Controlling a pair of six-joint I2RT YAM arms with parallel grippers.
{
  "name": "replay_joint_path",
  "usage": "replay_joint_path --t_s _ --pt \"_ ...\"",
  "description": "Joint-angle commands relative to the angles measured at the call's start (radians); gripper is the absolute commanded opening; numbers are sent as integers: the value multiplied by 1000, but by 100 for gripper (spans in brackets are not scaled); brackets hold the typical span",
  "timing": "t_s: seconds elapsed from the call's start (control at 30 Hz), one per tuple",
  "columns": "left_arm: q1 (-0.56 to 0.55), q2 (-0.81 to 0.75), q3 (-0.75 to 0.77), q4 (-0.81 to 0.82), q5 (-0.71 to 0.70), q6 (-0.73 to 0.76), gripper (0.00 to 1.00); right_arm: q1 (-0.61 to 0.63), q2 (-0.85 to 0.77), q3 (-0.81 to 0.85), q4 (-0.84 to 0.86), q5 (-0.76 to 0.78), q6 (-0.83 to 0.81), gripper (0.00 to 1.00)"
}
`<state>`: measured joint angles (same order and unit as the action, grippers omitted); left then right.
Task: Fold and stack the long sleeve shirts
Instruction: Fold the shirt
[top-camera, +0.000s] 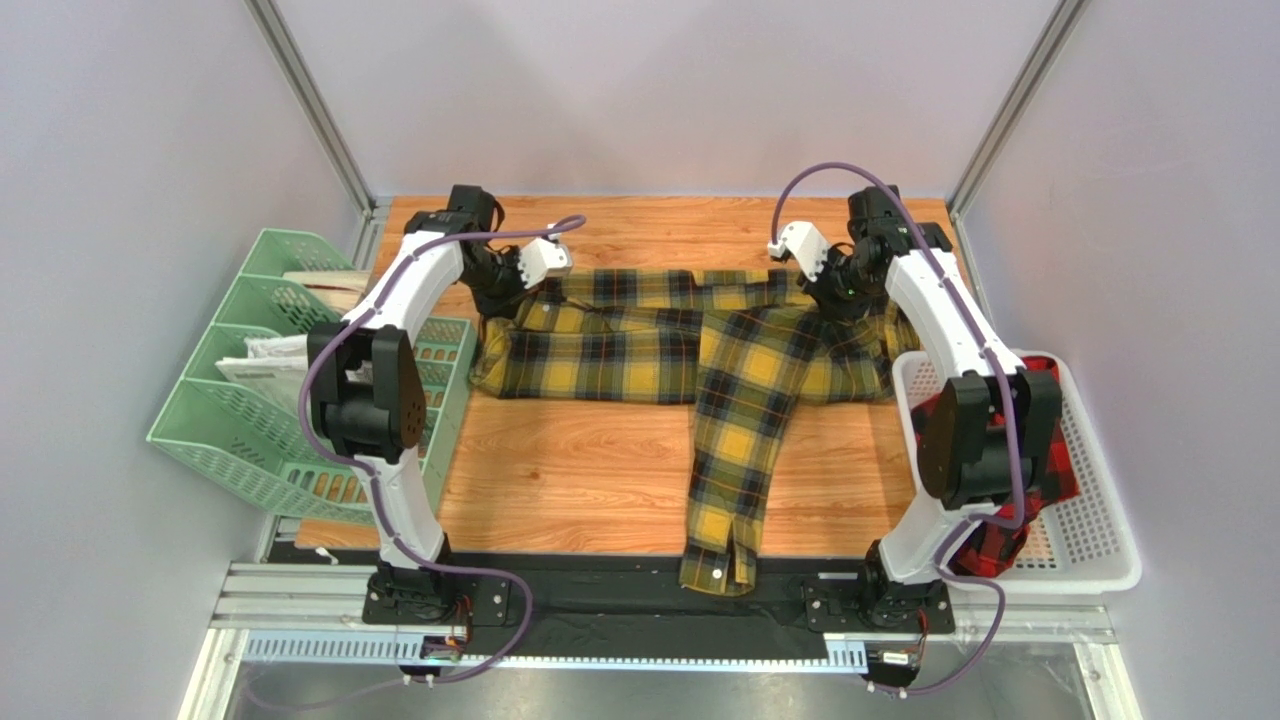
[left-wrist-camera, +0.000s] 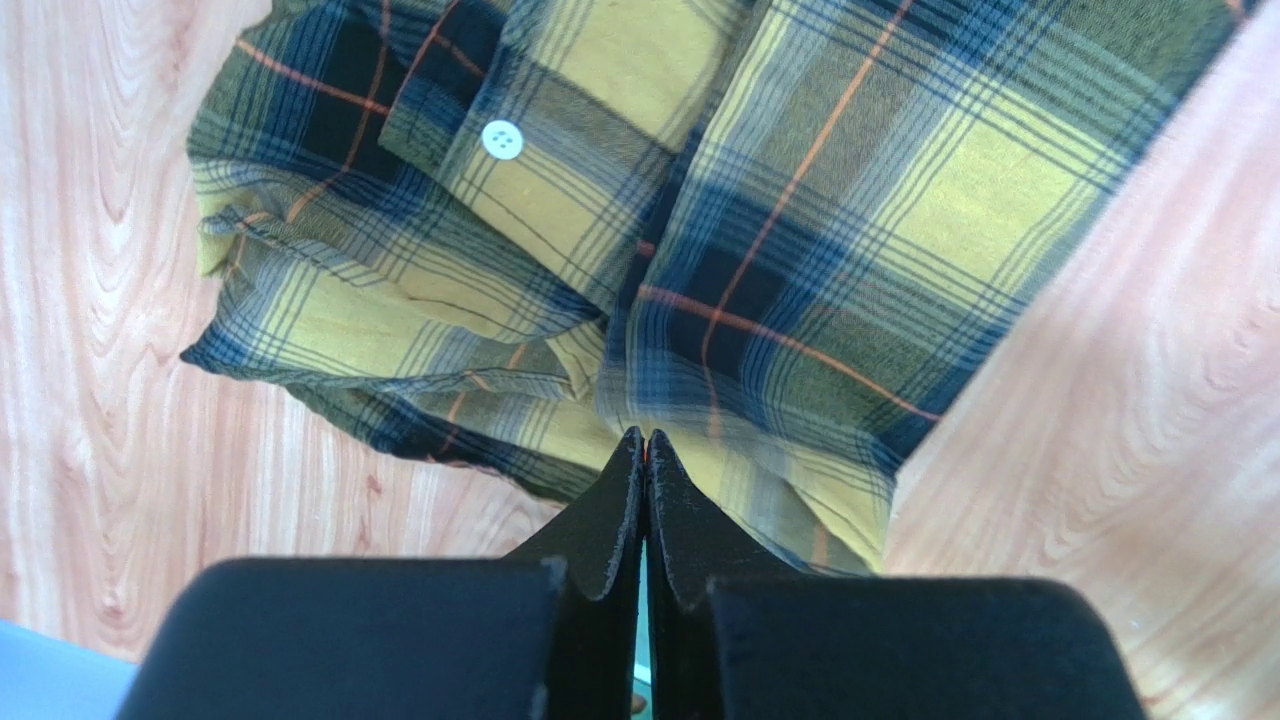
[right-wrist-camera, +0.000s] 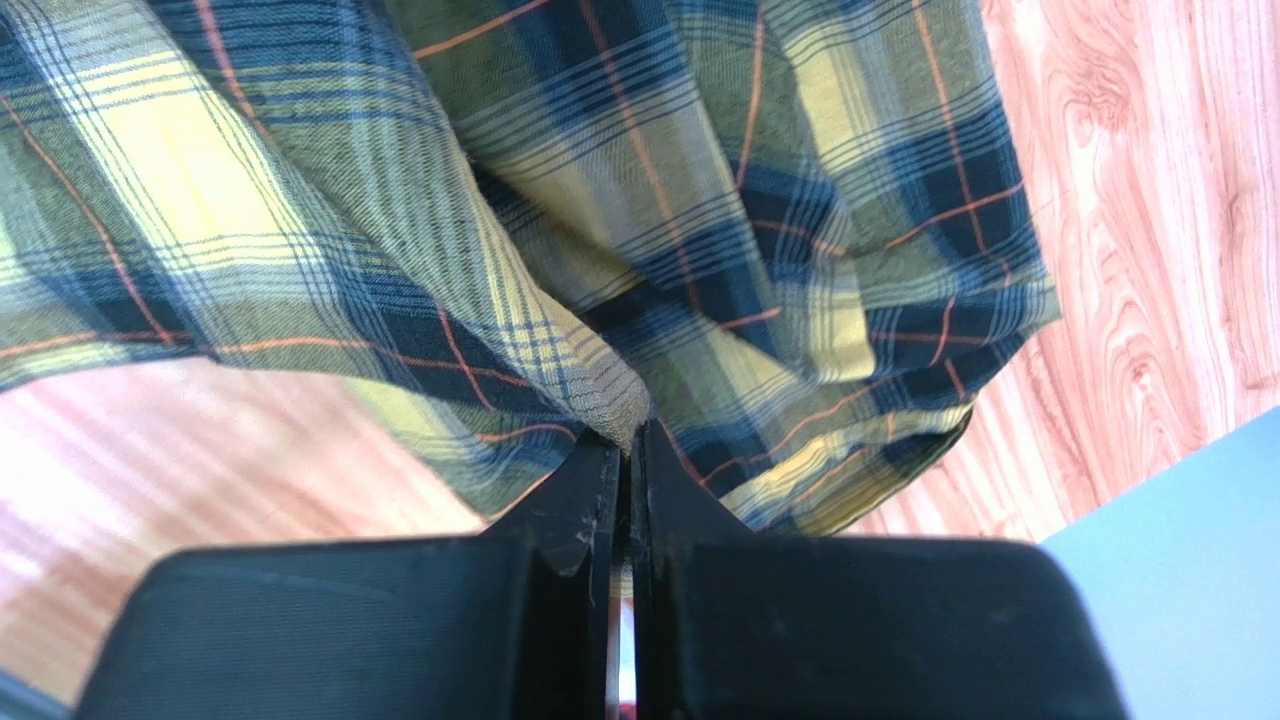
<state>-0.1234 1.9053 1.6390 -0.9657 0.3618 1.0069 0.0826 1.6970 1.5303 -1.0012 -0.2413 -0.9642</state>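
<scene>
Both tools are closed tight: left tool (left-wrist-camera: 643, 444) is empty above the yellow shirt (top-camera: 631, 353) at its far-left end, and right tool (right-wrist-camera: 631, 438) pinches its far-right end. The right wrist view shows plaid running right into the shut tips. The shirt's long axis runs left-right across the far half of the desk (top-camera: 571, 480), so it spans the gap between your two tools, with the body lying on the near side of both. Any fold from here goes toward you, with both arms moving together. Watch the one sleeve (top-camera: 733, 465): it runs crosswise to that axis, straight to the near edge, with the cuff hanging past the wood. It sits slightly right of centre, so the right arm is nearer to it. The red shirt (top-camera: 1052, 465) sits in the basket (top-camera: 1089, 563) on the right, untouched, beside the right arm's base side.
</scene>
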Motion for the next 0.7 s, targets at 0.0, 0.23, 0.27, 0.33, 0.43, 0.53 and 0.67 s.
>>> replay_joint_path --t_s 0.0,0.23,0.27,0.33,0.43,0.53,0.67 --pt "13 31 45 44 -7 -39 0 -6 59 77 55 25 18 0" --pt "21 51 30 53 -12 -63 5 0 162 119 93 43 35 0" --pt "22 52 30 53 -8 -68 10 2 185 128 96 57 36 0" --pt "25 61 38 55 -1 -100 28 12 210 133 98 76 38 0" --pt "27 89 62 41 11 -125 44 25 246 140 113 112 42 0" --pt "25 132 97 22 19 -143 46 35 283 151 122 143 51 0" --pt "25 178 134 -36 34 -140 47 42 308 165 122 161 55 0"
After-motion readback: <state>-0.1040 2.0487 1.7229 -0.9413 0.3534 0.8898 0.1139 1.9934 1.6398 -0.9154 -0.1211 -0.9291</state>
